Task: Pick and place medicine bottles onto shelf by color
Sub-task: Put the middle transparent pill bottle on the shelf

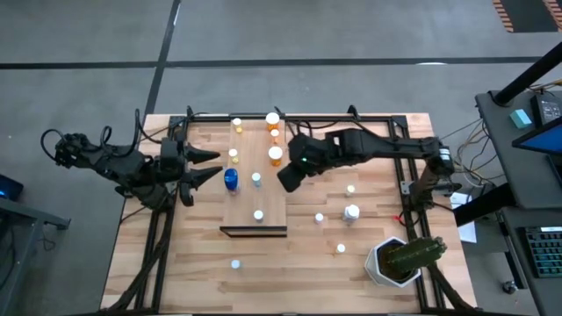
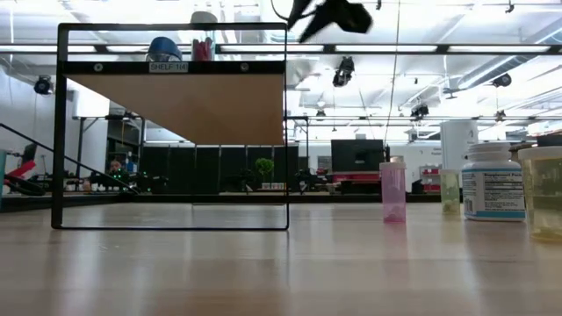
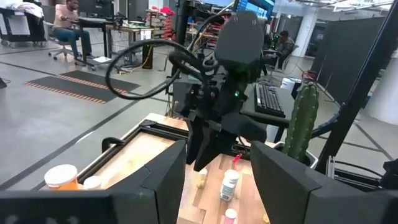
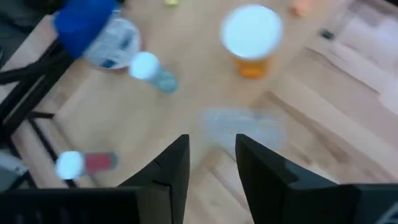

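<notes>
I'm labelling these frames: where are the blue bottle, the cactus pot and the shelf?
blue bottle point(image 1: 231, 180), high view, its body.
cactus pot point(image 1: 386, 264), high view, white rim.
shelf point(image 1: 250, 197), high view, bare board.

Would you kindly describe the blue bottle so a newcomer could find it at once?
From above, find the pale wooden shelf at the table's middle. Near its left edge, just ahead of the left pincer, stands the blue bottle. It is fatter than the others and the only blue one.

The shelf point(image 1: 255, 189) is a pale, smooth tan with a dark front edge, slightly darker than the striped planked counter point(image 1: 176, 263). A blue bottle point(image 1: 230, 180) and white-capped orange bottles point(image 1: 276, 155) stand on it. The cactus point(image 1: 413, 254) is green, its pot point(image 1: 379, 266) white.
</notes>
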Robot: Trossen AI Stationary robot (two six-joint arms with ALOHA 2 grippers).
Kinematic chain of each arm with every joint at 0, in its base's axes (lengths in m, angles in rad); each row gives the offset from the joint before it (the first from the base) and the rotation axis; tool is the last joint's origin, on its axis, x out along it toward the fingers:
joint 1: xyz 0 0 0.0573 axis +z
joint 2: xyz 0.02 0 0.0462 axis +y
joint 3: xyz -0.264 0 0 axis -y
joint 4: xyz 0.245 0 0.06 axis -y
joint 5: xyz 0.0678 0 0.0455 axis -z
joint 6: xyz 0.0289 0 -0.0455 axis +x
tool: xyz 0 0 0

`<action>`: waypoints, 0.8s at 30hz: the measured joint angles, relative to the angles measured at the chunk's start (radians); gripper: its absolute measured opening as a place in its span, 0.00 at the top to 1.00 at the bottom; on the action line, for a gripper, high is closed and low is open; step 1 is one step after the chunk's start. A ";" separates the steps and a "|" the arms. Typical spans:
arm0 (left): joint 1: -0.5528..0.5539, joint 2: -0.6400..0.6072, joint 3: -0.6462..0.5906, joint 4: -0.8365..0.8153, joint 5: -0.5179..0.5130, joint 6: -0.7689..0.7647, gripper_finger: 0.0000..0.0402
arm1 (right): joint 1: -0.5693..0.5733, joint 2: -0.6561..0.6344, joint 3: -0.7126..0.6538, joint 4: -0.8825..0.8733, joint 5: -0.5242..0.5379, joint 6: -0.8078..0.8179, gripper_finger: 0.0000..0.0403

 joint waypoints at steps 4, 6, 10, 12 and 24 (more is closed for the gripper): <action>0.000 0.003 0.000 0.000 -0.003 -0.003 0.59 | -0.001 0.092 0.118 -0.032 -0.012 -0.072 0.74; 0.000 0.005 0.000 0.000 -0.002 -0.003 0.59 | -0.001 0.131 0.168 -0.038 -0.012 -0.102 0.75; 0.000 0.006 0.000 0.002 -0.002 -0.007 0.59 | -0.001 0.193 0.278 -0.182 -0.012 -0.163 0.77; 0.000 0.008 0.001 0.008 -0.002 -0.007 0.59 | 0.000 0.203 0.324 -0.346 0.006 -0.186 0.78; 0.000 -0.002 -0.001 0.014 0.002 -0.006 0.59 | 0.004 0.009 -0.007 -0.194 0.006 -0.359 0.80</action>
